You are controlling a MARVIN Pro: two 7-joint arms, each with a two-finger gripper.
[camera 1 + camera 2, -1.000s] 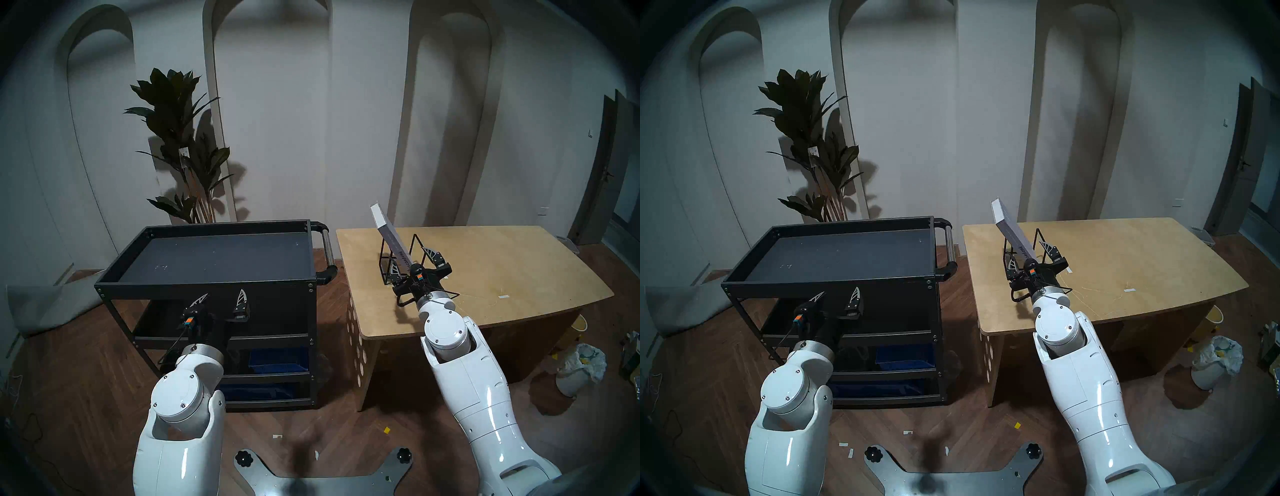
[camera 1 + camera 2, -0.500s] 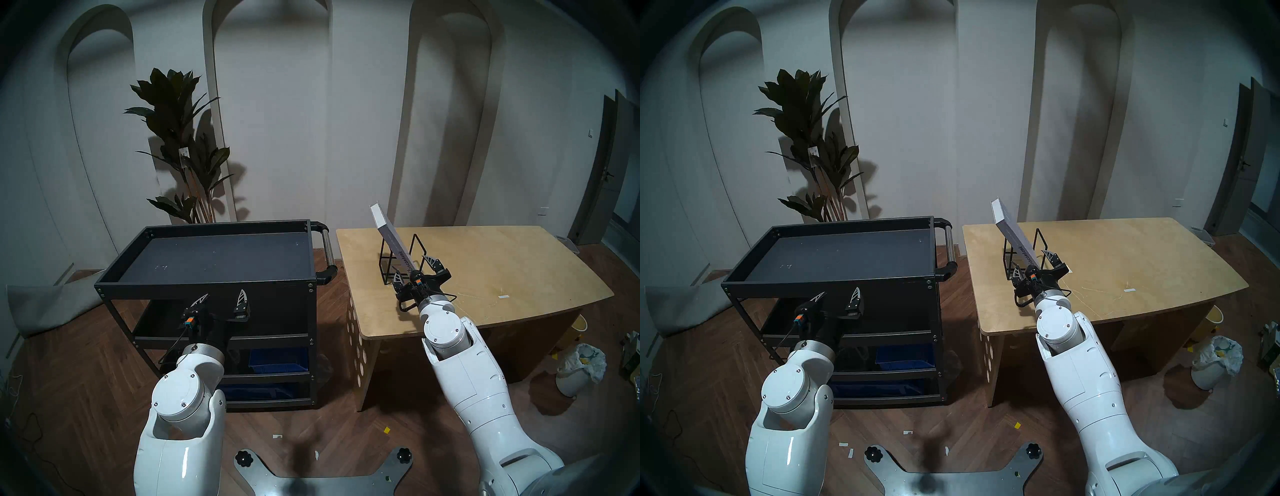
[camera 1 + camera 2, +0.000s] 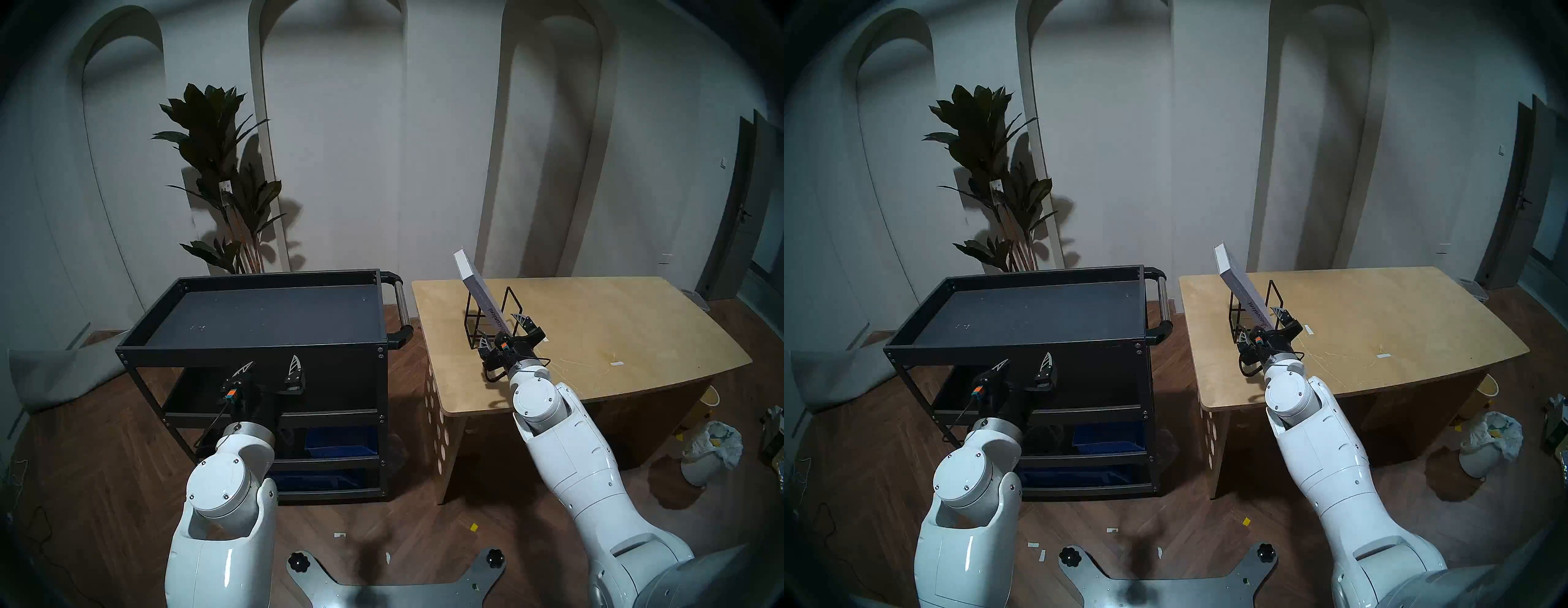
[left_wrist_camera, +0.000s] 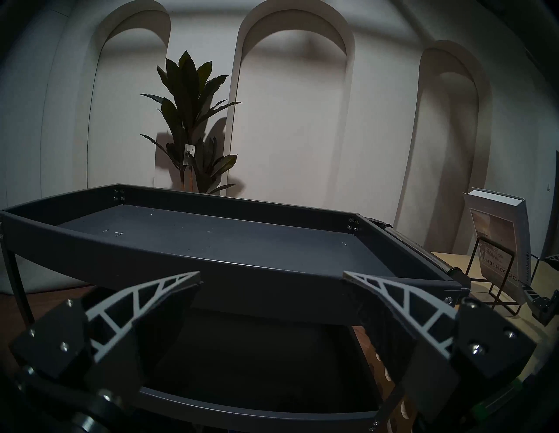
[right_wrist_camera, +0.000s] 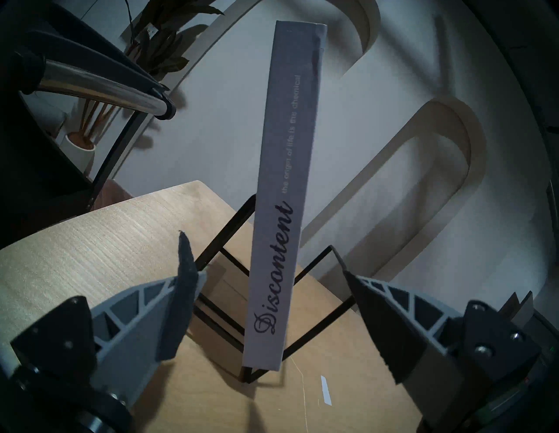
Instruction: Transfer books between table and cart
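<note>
Right gripper (image 5: 266, 260) jaws apart, straddling the book (image 5: 284, 193) spine leaning in the rack (image 5: 233, 226) on the table (image 5: 90, 242); left gripper (image 4: 270, 276) spread, idle; risk: closing off-centre snags rack wire, tips book.

The robot's right arm stretches forward, its right pincer (image 3: 505, 329) spread wide with one finger (image 5: 157, 305) on each side and nothing clasped between. The left arm is bent low, its left pincer (image 3: 271, 367) likewise agape and empty.
</note>
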